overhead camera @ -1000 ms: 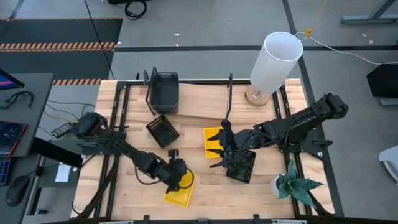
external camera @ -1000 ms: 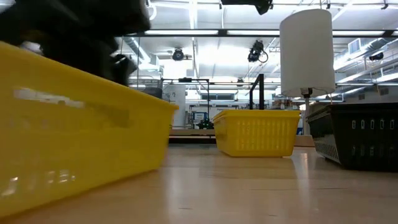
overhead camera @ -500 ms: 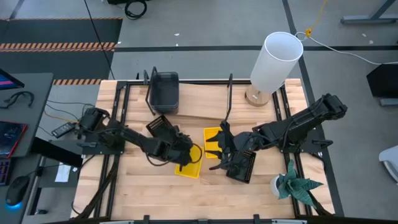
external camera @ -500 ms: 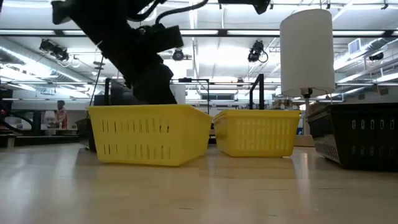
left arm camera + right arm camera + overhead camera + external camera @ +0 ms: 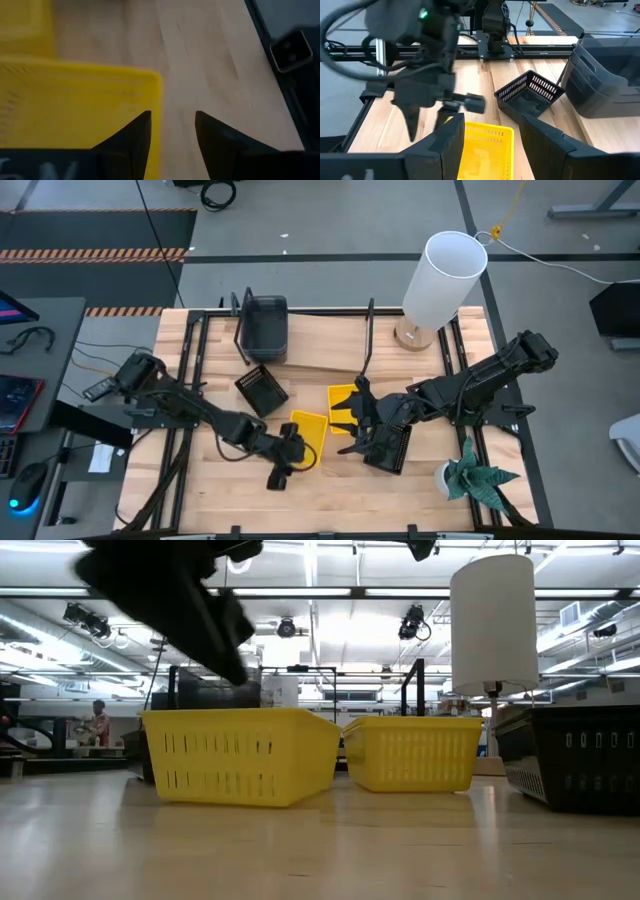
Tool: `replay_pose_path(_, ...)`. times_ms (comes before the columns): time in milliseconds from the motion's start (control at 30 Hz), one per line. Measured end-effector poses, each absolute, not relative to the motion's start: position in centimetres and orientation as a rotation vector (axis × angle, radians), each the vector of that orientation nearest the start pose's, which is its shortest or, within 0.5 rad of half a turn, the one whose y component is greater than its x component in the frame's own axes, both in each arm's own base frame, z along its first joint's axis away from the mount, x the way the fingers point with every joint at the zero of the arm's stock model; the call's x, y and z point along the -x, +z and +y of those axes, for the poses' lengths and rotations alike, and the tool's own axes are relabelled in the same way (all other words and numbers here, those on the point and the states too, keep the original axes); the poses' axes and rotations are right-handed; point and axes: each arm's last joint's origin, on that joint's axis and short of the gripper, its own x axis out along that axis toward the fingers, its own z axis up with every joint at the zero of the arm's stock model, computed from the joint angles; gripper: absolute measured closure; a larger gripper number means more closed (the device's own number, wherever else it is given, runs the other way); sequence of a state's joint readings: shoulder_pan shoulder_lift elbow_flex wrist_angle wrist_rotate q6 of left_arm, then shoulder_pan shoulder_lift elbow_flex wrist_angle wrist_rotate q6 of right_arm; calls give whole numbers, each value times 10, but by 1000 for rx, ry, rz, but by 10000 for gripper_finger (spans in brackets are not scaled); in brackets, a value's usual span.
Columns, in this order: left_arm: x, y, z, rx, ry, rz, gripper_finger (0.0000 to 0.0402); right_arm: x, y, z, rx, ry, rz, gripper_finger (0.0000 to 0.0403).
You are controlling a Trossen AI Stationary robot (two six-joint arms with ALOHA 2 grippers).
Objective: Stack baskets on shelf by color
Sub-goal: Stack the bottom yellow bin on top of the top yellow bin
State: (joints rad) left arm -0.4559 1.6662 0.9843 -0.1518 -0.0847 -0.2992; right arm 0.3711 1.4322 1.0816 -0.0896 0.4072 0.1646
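Two empty yellow baskets (image 5: pixel 308 430) (image 5: pixel 343 408) sit side by side in front of the shelf (image 5: pixel 305 345). The left gripper (image 5: pixel 283 470) hangs released just beside the nearer one; the right gripper (image 5: pixel 352 430) waits with jaws spread by the black basket (image 5: pixel 388 446). A grey basket (image 5: pixel 264 326) rests on the shelf.

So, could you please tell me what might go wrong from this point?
1. The left hand is open beside the yellow basket it stands next to; a careless sweep could knock it into the second yellow basket.
2. The right hand hovers open close to both, so the arms might collide.
3. The black basket sits tilted off the shelf.
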Motion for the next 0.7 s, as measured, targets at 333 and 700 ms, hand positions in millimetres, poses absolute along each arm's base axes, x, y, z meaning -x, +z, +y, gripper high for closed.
replay_pose_path(333,-304,163,-158,-103,-101,856,242,-302,297,105,11,-67,397,208)
replay_pose_path(700,-307,153,-156,-147,-63,873,317,-302,298,105,19,-65,394,208)
